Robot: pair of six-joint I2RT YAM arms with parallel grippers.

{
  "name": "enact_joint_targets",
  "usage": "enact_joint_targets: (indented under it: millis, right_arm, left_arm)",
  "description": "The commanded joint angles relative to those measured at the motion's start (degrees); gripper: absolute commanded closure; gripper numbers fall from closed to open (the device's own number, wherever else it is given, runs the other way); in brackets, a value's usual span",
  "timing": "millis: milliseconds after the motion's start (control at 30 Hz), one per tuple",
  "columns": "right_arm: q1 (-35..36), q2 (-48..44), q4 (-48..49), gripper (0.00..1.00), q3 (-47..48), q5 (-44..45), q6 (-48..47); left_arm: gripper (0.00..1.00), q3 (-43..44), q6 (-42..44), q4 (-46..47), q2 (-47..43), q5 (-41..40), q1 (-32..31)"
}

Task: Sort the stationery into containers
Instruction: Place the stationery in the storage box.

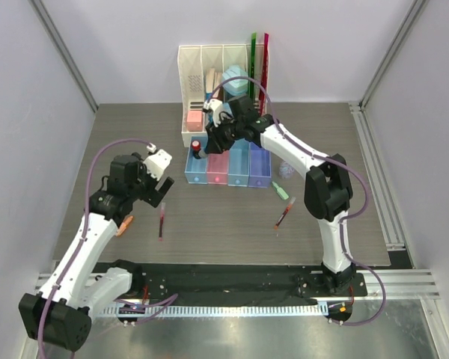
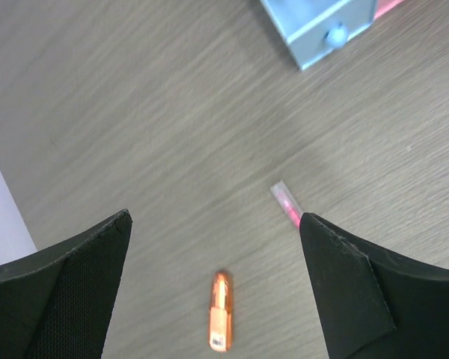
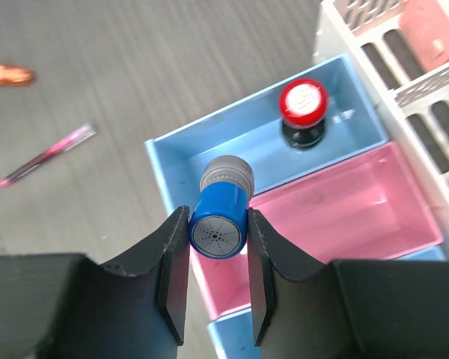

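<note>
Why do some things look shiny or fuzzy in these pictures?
Left wrist view: the orange piece has a bright shine along it, and the thin pen looks soft. Right wrist view: the blue-capped cylinder gripped in the right tool is sharp, but the orange piece far off is fuzzy. Top view: the metal strip at the near edge glares.

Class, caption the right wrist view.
Right gripper holds a blue cylinder over the bins; a red-capped cylinder stands in the blue bin.
</note>
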Motion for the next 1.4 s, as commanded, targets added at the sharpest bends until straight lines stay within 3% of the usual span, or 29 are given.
enact_joint_targets:
  millis: [0, 367, 900, 1033, 1133, 1367]
  right_arm:
    - [1.7, 2.5, 0.7, 0.98, 7.1, 5.7, -3.7]
    - [5.8, 11.0, -3.5, 0.98, 15.9, 11.2, -10.0]
    - [7.4, 15.3, -5.7, 0.94, 14.8, 12.7, -12.2]
    - [7.5, 15.7, -5.7, 0.75, 15.1, 12.9, -12.4]
    - [7.6, 15.7, -5.7, 0.68, 15.7, 12.8, -12.4]
    - [8.0, 15.2, -5.7, 0.31, 16.5, 12.5, -12.4]
  left_arm:
    - [0.07, -3.4, -2.5, 0.2, -4.8, 1.5, 3.0]
    - [0.07, -9.9, -4.3, -1.5, -10.2, -0.2, 4.6]
    - [0.07, -11.0, -3.8, -2.5, -10.5, 2.0, 4.9]
    - [0.07, -12.1, -3.4, -1.5, -8.6, 2.5, 4.9]
    - [0.08, -12.6, -3.3, -0.7, -7.9, 3.4, 4.9]
    - [0.08, -13.1, -2.9, 0.4, -5.9, 4.9, 4.8]
